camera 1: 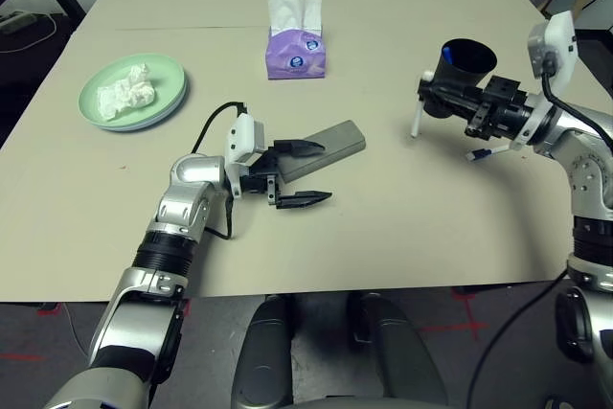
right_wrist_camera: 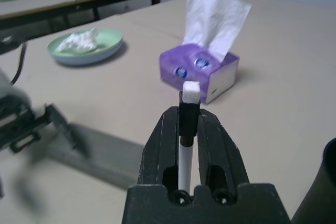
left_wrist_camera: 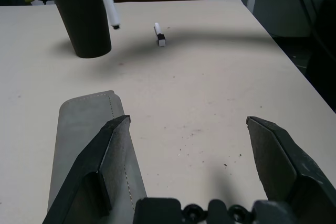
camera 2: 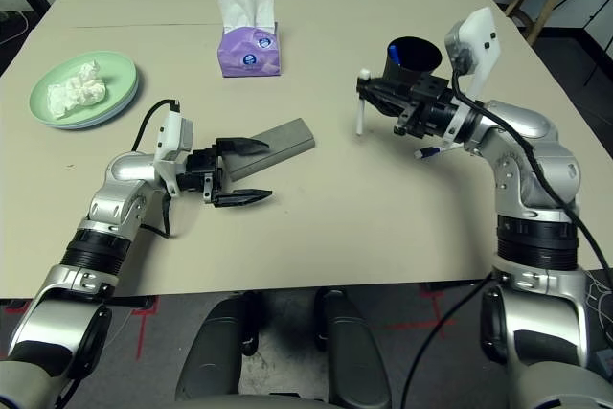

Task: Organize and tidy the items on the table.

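**Pen in hand, cup waiting**

The pale beige table fills the room's middle, with dark floor around it. Nearest, the left gripper hangs level with its jaws spread wide and nothing in them, one finger over the end of the single grey glasses case. To the right, the right gripper is clamped tight on one white pen, hanging upright beside the one black cup; a second pen lies under that arm. The step looks like pen-stowing: next, lift the pen over the cup's rim and let go. Farther off sit stacked plates bearing one crumpled tissue, and one purple tissue box.
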`<action>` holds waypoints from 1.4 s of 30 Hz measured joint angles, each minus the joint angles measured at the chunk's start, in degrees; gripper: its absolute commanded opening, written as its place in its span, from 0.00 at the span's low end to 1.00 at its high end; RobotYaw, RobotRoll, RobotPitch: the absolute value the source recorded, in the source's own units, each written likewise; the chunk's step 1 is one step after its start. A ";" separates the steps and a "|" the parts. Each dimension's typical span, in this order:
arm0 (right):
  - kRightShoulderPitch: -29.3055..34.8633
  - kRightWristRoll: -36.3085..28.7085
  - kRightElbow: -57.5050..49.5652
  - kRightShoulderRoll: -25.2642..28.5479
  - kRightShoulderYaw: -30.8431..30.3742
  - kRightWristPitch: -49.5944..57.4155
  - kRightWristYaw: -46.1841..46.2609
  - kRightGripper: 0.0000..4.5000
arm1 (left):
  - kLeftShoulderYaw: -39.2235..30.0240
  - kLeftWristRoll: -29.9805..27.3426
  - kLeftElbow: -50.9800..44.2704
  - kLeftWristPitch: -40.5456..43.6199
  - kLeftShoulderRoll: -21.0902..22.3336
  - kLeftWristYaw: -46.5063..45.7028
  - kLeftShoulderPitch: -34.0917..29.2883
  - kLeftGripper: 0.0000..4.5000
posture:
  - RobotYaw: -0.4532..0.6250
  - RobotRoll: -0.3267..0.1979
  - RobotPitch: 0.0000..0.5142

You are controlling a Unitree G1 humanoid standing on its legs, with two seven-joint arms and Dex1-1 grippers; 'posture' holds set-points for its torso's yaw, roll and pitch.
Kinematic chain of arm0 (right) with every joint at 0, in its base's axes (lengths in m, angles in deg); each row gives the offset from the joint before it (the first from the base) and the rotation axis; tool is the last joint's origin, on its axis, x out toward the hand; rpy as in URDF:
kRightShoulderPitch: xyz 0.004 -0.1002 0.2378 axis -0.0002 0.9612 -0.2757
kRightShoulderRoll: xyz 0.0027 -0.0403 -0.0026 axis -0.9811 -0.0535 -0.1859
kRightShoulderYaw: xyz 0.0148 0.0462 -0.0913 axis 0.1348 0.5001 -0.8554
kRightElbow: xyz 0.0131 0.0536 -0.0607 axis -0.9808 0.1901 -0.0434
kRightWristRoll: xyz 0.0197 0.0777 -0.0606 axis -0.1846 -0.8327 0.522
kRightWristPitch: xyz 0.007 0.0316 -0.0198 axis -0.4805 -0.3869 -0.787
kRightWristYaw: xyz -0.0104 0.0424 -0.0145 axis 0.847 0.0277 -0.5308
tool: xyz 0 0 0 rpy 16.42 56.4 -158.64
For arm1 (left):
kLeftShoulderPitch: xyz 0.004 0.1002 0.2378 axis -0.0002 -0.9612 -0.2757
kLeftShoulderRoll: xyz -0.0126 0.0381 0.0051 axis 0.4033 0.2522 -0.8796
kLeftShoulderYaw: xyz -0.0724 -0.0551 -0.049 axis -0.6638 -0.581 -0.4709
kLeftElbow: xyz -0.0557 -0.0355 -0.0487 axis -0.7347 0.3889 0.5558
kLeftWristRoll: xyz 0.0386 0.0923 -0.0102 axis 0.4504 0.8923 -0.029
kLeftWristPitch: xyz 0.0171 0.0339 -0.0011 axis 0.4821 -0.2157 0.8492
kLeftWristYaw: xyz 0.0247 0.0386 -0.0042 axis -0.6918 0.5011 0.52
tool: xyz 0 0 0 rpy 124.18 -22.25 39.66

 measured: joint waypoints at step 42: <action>-18.75 1.63 17.00 6.63 0.73 1.30 24.52 0.07 | 0.01 0.07 0.02 0.25 0.20 -0.48 0.36 1.00 | 0.43 0.62 0.35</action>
